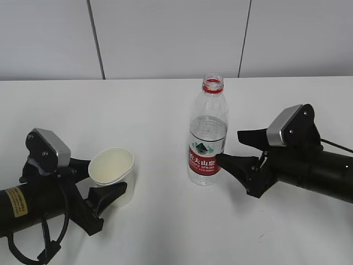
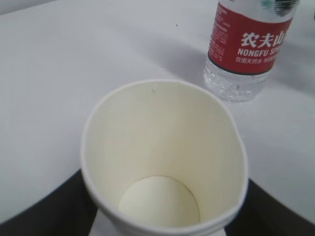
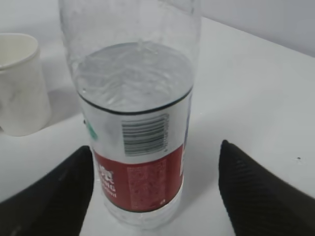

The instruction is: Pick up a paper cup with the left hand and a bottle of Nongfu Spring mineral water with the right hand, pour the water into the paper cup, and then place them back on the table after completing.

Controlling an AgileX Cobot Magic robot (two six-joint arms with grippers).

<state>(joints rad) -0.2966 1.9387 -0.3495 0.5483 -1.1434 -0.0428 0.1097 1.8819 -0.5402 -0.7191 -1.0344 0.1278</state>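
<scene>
A white paper cup [image 1: 113, 172] stands tilted at the left of the white table [image 1: 160, 107], and its inside is empty. My left gripper [image 1: 105, 178] is part open around the cup, with a black finger on each side of it in the left wrist view [image 2: 162, 216]. The Nongfu Spring bottle [image 1: 208, 135] stands upright with no cap, a red neck ring and a red label. The water [image 3: 133, 73] fills it about halfway. My right gripper [image 1: 229, 147] is open, and its fingers are still just short of the bottle's lower part.
A grey panelled wall [image 1: 165, 38] rises behind the table's far edge. The cup [image 3: 19, 83] stands a short way left of the bottle [image 2: 248, 49]. The right arm's black cable [image 1: 333, 144] trails off to the right.
</scene>
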